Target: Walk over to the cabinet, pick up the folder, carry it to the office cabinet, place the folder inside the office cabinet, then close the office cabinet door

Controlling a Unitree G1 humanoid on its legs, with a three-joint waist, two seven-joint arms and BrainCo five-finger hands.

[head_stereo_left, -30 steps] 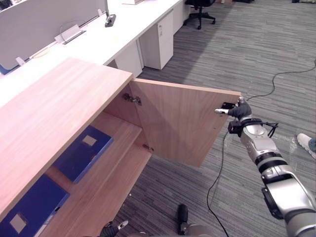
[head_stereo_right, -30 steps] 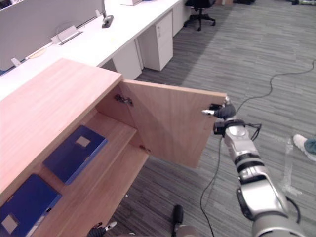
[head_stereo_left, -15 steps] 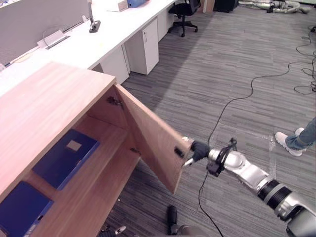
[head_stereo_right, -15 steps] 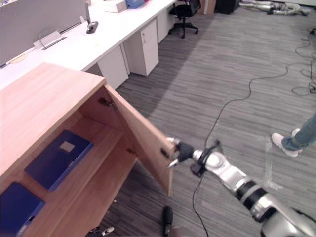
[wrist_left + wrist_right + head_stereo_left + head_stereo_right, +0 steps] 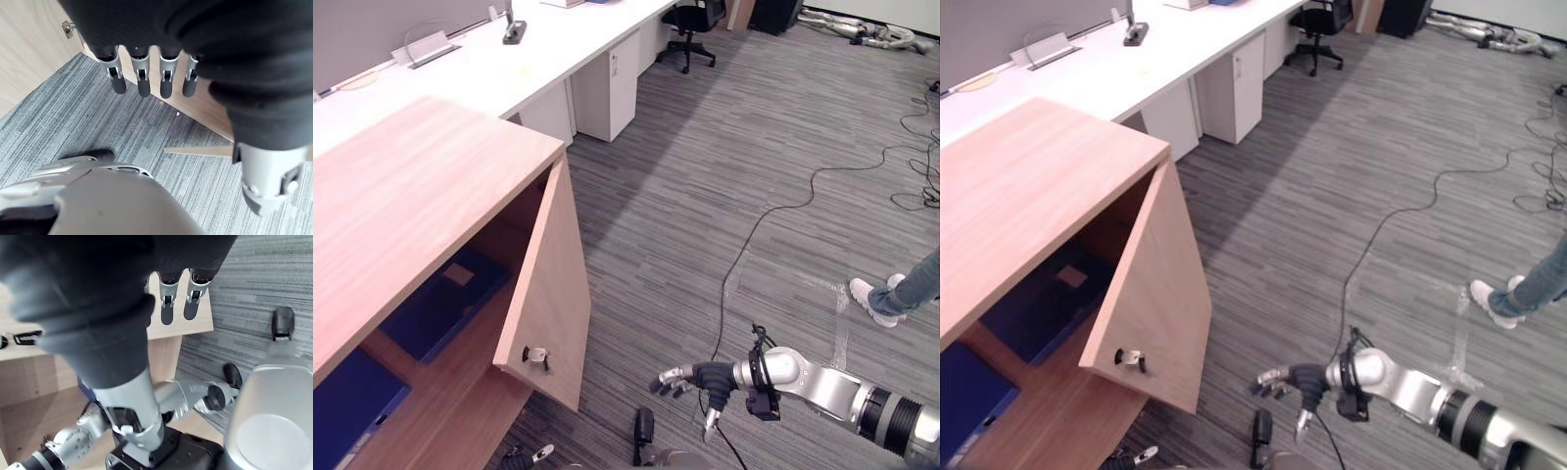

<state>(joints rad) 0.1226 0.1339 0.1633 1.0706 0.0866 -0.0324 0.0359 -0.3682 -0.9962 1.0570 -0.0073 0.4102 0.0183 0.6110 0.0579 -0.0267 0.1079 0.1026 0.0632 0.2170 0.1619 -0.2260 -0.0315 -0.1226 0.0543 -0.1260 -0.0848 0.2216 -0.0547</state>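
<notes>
I see a pale wood-grain cabinet [image 5: 421, 186], a dark blue folder [image 5: 435, 308] inside, grey streaked carpet [image 5: 705, 166], a white desk [image 5: 519, 64].

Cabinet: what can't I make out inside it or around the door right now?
Upper folder: in the left eye view, it lies in shadow.
Lower folder: cut off by the left and bottom edges of the same view.
Left hand: in the eye views, mostly cut off by the bottom edge.

Two blue folders [image 5: 440, 305] lie on the cabinet shelf [image 5: 438, 403].
</notes>
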